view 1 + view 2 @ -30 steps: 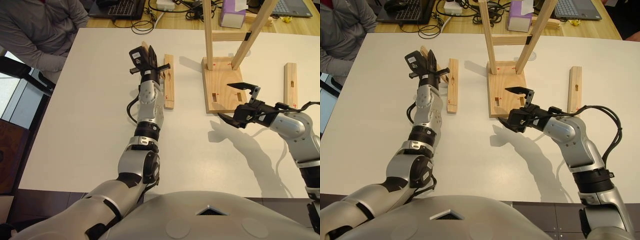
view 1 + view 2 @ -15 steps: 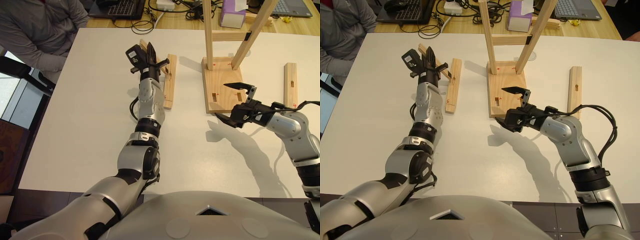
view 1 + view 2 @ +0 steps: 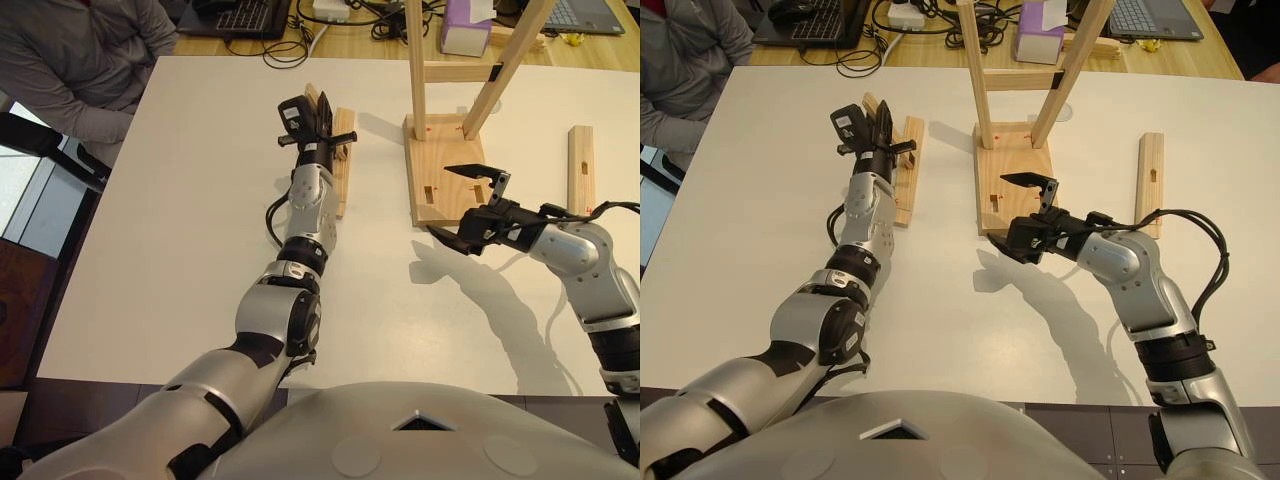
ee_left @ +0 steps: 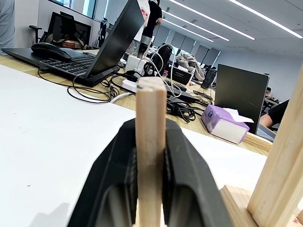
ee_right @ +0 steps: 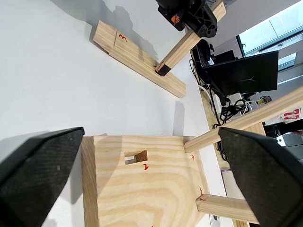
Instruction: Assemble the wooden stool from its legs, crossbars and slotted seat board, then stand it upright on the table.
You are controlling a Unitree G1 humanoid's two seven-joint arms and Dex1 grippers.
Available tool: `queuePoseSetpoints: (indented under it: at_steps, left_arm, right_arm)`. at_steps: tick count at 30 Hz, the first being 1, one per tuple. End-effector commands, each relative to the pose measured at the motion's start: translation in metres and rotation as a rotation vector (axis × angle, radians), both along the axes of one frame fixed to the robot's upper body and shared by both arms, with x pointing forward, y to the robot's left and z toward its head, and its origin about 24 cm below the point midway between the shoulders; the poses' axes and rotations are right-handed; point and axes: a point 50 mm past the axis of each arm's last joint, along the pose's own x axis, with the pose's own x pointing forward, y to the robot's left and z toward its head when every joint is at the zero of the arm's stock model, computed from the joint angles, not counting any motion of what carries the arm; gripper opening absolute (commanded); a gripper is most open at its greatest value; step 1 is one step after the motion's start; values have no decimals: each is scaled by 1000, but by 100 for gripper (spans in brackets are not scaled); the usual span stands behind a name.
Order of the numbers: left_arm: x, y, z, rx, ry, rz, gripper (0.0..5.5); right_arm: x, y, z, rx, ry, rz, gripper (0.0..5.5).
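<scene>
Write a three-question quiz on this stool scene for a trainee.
1. True or false: the right tool is shut on the seat board.
2. How many legs stand in the seat board? A one, B two, C four.
3. Fill in: the left tool is shut on a wooden ____.
Key: 1 false, the right tool is open at the board's near edge. 2 B. 3 stick.
</scene>
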Motion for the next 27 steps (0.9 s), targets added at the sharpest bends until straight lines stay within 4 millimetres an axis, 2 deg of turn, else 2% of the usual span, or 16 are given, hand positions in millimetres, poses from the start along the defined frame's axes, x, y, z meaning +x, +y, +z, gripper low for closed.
queuePoseSetpoints:
  at_steps: [1,5,8,13,21,23,27]
  left_arm:
    - [4,-36,19,-62,-34,-77,40]
    - [7,-40,36,-101,-93,-87,40]
    - [8,-39,39,-94,-106,-84,40]
    - [7,-36,31,-50,-86,-86,40]
    - [2,-22,6,57,-16,-83,40]
    - [3,-22,6,53,-21,-79,40]
    - [6,-26,21,15,-78,-75,40]
  right_arm:
    - [1,2,2,-9,-8,9,540]
    - [1,2,2,-9,-8,8,540]
    - [1,3,2,-8,-9,8,540]
    - [1,4,2,-4,-10,7,540]
    - [1,5,3,6,-5,6,540]
    - [0,5,3,7,-3,6,540]
    - [0,5,2,6,-2,6,540]
